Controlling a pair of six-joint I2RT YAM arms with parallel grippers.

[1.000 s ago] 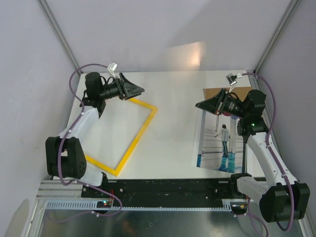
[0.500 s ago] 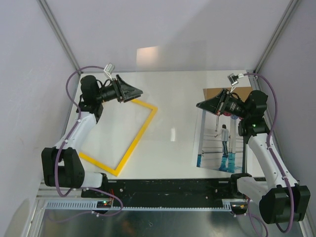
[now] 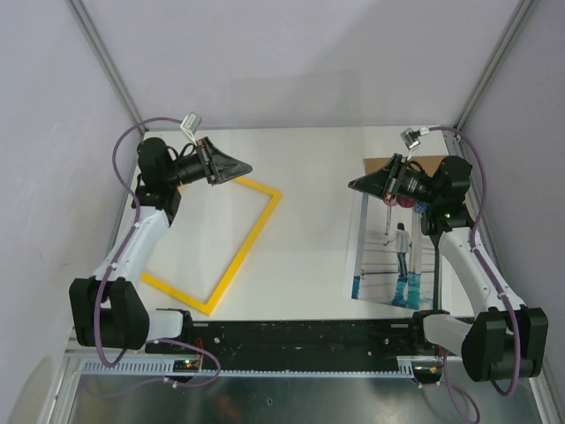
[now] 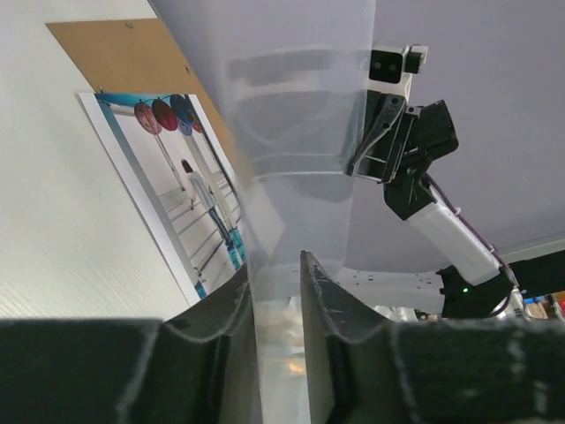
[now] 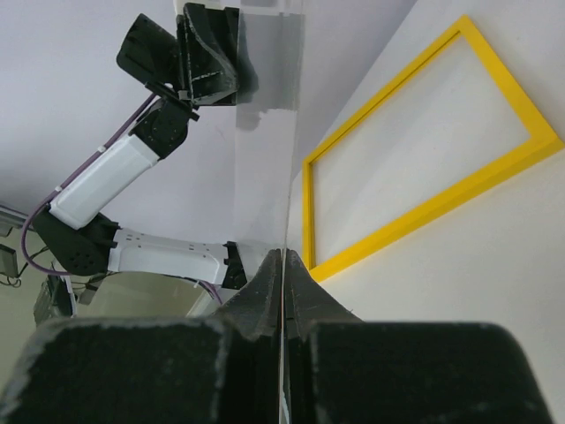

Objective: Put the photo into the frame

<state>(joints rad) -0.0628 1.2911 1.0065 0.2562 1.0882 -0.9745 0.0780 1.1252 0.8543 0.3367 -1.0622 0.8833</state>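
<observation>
Retreating leftward, left gripper (image 3: 245,166) is narrowing round the clear sheet (image 4: 291,132), hold uncertain; right gripper (image 3: 354,186) is pinching it, frame (image 3: 256,231) next.

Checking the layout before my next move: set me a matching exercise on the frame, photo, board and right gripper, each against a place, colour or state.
1 frame
2 photo
3 board
4 right gripper

A brown, far right
B shut on a clear sheet
C yellow, on the left
D on the right, nearer than the board

Pairs: 1-C, 2-D, 3-A, 4-B
</observation>
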